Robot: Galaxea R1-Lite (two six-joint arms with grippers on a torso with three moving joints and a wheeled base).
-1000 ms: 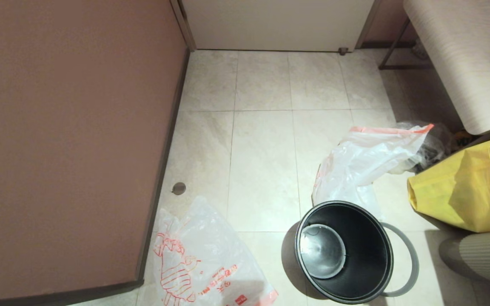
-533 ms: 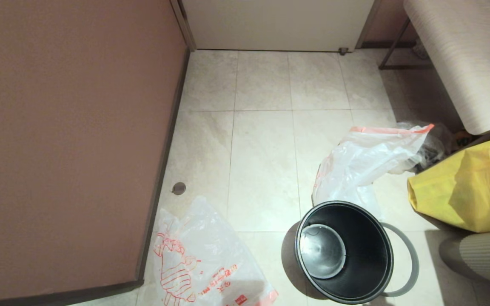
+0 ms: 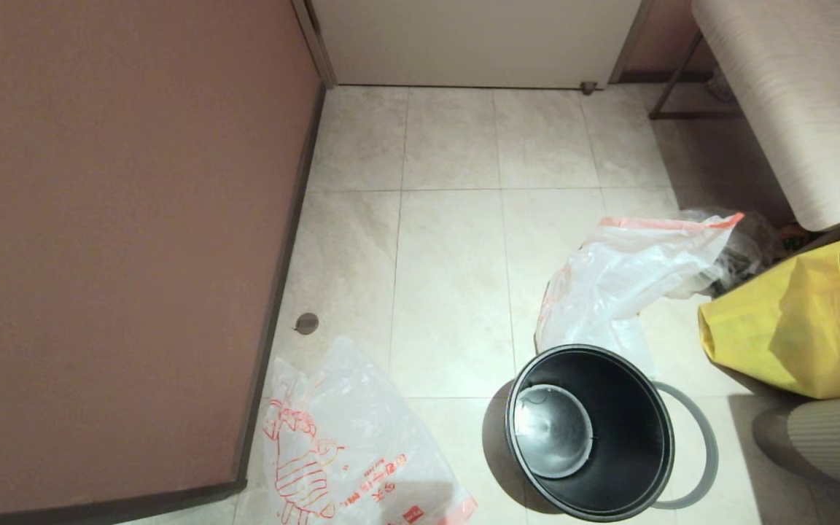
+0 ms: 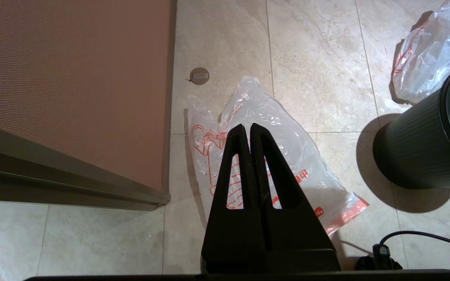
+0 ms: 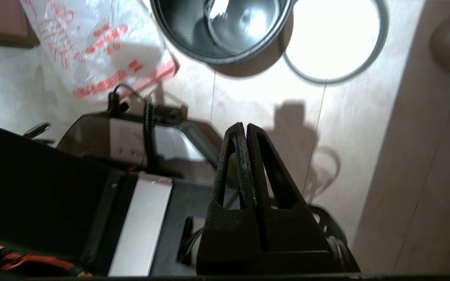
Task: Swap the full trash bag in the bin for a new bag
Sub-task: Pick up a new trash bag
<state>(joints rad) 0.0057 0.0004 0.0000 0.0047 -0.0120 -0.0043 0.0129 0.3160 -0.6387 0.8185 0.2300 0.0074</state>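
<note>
The round black plastic bin [image 3: 590, 432] stands bagless on the tiled floor [image 3: 449, 277], grey ring rim [image 3: 697, 452] beside it. Crumpled translucent white full bag [image 3: 624, 281] lies just behind; flat red-printed new bag [image 3: 347, 452] near the wall. Left gripper [image 4: 250, 127] and right gripper [image 5: 245, 127] hang with jaws together, empty.

Bin [image 3: 613, 452] black, ribbed; new bag [image 3: 347, 452] translucent white, red cartoon; tote [image 3: 792, 328] yellow.

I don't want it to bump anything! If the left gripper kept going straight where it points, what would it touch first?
Probably the new bag lying flat on the floor: the shut left gripper points down at it, though how far above it hangs is unclear.
</note>
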